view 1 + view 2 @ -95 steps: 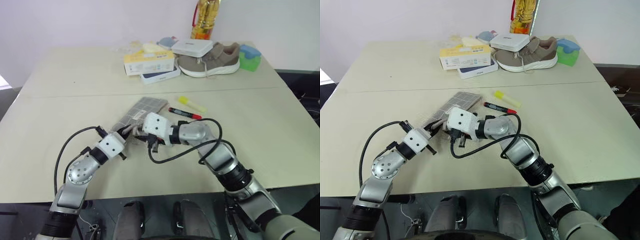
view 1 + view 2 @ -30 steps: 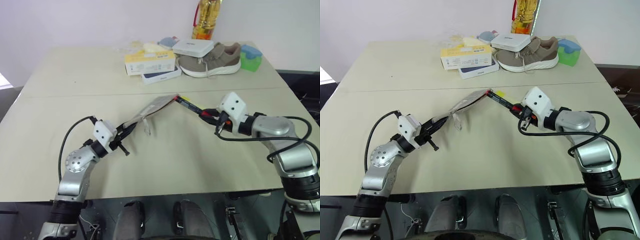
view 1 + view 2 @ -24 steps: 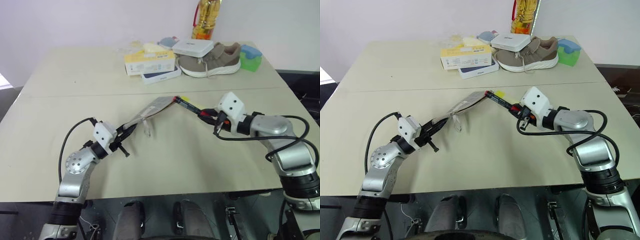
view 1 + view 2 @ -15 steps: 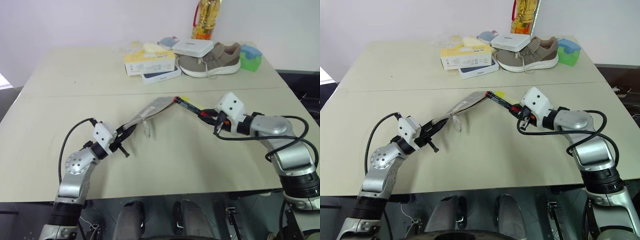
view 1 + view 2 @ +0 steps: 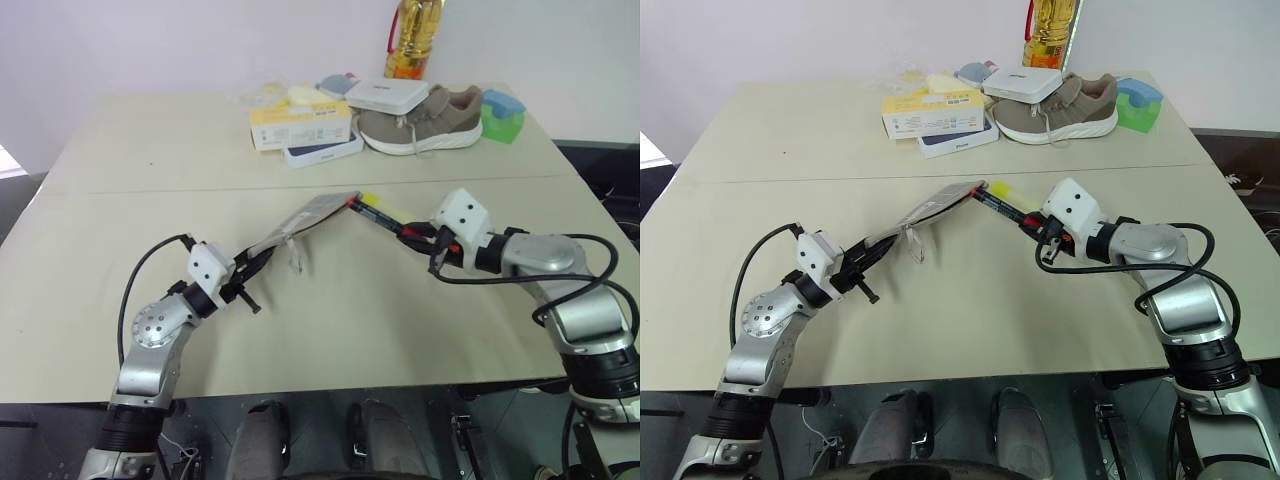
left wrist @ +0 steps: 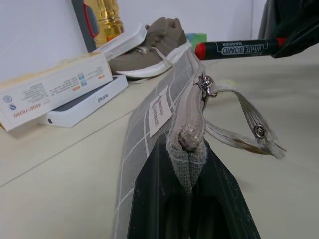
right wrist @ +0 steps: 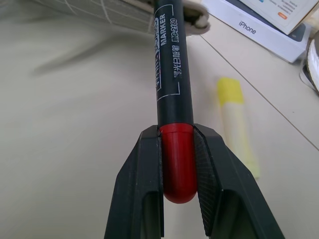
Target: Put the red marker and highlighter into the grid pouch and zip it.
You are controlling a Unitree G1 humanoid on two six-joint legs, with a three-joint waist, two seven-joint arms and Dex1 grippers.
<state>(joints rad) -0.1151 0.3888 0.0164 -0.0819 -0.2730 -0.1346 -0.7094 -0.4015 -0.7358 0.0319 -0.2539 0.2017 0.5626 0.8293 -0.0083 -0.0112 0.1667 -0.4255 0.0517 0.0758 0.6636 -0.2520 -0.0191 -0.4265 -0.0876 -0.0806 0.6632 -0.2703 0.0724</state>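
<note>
Two jaws: right grips red marker, left grid pouch.

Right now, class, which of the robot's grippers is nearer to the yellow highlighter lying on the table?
Right. The right gripper, shut on the red marker, is just beside the highlighter. The left gripper grips the grid pouch's near end, farther away.
</note>
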